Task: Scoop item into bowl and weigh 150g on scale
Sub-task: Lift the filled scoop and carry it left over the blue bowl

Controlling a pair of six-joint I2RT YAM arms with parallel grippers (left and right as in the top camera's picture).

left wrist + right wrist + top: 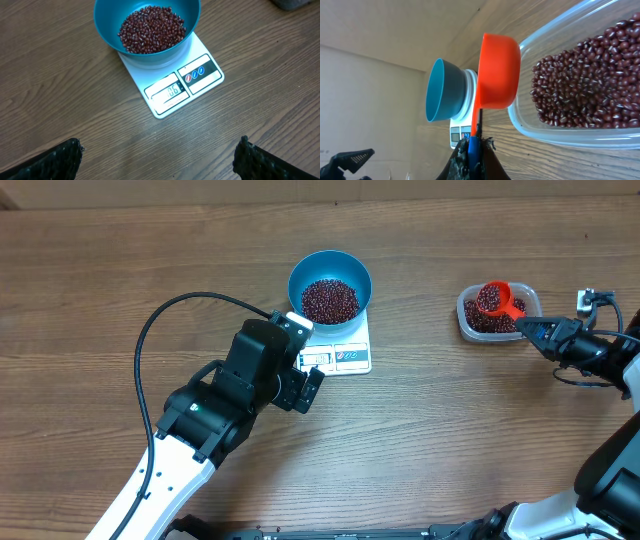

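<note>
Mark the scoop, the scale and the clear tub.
scoop [497,70], right wrist view, outer side of its orange cup.
scale [172,91], left wrist view, its display window.
tub [560,136], right wrist view, its clear side wall.

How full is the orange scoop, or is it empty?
Full. From overhead, red beans fill the orange scoop at the clear tub.

Scale [145,80] display [170,92]: digits appear to end in "06"; leading figure unclear. Button panel [199,73] markings too small to read.
</note>
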